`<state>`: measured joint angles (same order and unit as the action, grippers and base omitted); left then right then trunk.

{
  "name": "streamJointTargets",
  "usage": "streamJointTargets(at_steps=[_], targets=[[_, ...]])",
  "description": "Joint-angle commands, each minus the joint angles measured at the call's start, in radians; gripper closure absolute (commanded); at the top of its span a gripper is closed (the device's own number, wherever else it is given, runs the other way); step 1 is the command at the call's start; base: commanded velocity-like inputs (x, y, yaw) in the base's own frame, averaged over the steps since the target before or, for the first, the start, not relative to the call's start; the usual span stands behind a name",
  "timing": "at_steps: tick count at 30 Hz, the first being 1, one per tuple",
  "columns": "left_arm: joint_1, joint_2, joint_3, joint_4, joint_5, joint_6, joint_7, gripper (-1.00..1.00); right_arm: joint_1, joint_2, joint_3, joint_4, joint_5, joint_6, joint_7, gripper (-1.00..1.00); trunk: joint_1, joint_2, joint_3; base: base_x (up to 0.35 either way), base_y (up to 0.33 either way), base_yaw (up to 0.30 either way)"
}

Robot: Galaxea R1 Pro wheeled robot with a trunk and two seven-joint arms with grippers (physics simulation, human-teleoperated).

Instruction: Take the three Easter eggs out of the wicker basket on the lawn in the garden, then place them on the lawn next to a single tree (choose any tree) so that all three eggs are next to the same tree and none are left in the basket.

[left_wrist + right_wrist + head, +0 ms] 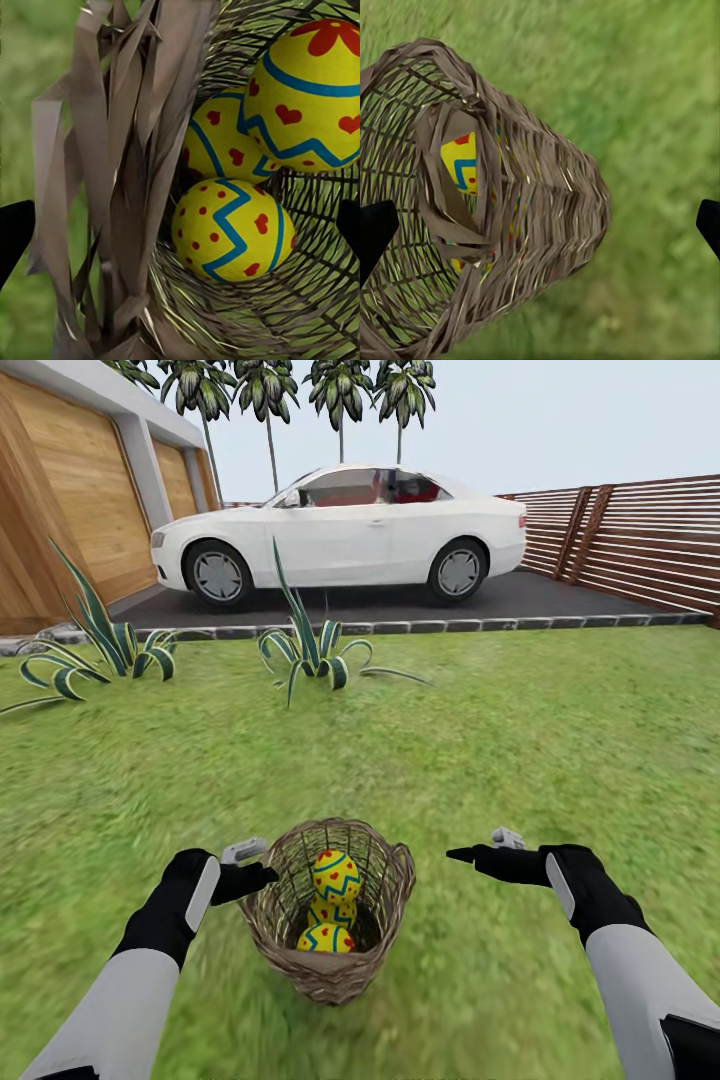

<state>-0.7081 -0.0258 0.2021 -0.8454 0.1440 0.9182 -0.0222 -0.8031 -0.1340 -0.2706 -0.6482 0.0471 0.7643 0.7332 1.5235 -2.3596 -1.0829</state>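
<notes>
The brown wicker basket (300, 945) stands on the lawn (560, 760) just in front of me, between my two arms. Three yellow Easter eggs with blue zigzags and red marks lie piled inside it: one on top (335, 873), one under it (345, 910), one lowest (325, 939). My left gripper (262, 863) is open at the basket's left rim, its black fingertips (11, 240) spread wide either side of rim and eggs (232, 229). My right gripper (475, 845) is open, a little right of the basket (532, 217) and apart from it. Palm trees are in view behind the car.
Two spiky striped plants (310, 645) (100, 645) grow at the lawn's far edge. Behind them run a grey stone kerb (480, 626) and a dark driveway with a white car (340, 530). A wooden garage (70, 490) stands at the left, a slatted fence (640, 540) at the right.
</notes>
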Motion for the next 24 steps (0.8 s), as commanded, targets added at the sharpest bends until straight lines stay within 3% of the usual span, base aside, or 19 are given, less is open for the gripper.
streamJointTargets(at_steps=[1,14,15,24], targets=[[-0.001,-0.001,0.005,-0.001,0.001,0.005,-0.002,-1.0,-0.001,0.001,-0.004,-0.001,0.005,0.006,0.006,-1.0,0.0,0.0,-0.001,0.0,0.0,0.0],[-0.001,0.006,0.005,-0.001,0.002,0.004,-0.003,-1.0,-0.001,0.001,-0.004,0.002,0.005,0.006,0.006,-1.0,0.0,0.0,-0.001,0.0,0.0,0.0],[-0.001,0.006,0.005,-0.001,0.002,0.004,-0.003,1.0,-0.001,0.001,-0.004,0.002,0.005,0.006,0.006,-1.0,0.0,0.0,-0.001,0.0,0.0,0.0],[-0.001,0.007,0.005,0.0,0.002,0.005,-0.002,1.0,-0.001,0.001,-0.004,0.007,0.005,0.006,0.005,-1.0,0.0,0.0,-0.001,0.0,0.0,0.0]])
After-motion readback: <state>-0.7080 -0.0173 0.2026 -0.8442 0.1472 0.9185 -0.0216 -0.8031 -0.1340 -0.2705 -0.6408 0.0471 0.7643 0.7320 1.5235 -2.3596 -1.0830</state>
